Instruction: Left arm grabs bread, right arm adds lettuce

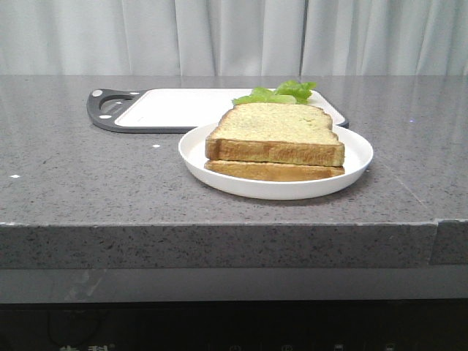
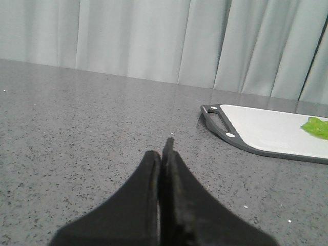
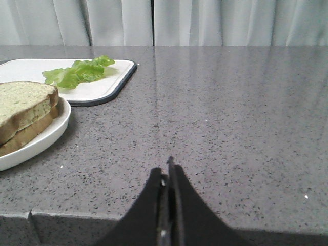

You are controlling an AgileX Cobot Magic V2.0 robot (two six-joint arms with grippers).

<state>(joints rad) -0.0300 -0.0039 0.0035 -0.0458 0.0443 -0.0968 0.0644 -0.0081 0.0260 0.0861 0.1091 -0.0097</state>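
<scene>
The bread [image 1: 276, 131], a thick pale tan slice with green specks, lies on top of a thinner slice [image 1: 272, 171] on a white plate [image 1: 351, 172]. It also shows in the right wrist view [image 3: 23, 105]. The lettuce [image 1: 281, 93] lies on the white cutting board [image 1: 175, 106] behind the plate; it shows in the right wrist view [image 3: 77, 73] and partly in the left wrist view [image 2: 316, 127]. My left gripper [image 2: 163, 151] is shut and empty, low over the counter, left of the board. My right gripper [image 3: 167, 171] is shut and empty near the counter's front edge, right of the plate. Neither gripper shows in the front view.
The cutting board has a dark grey rim and handle [image 1: 106, 108], which also shows in the left wrist view [image 2: 218, 121]. The grey speckled counter [image 1: 88, 183] ends in a front edge [image 3: 102, 218]. Pale curtains hang behind.
</scene>
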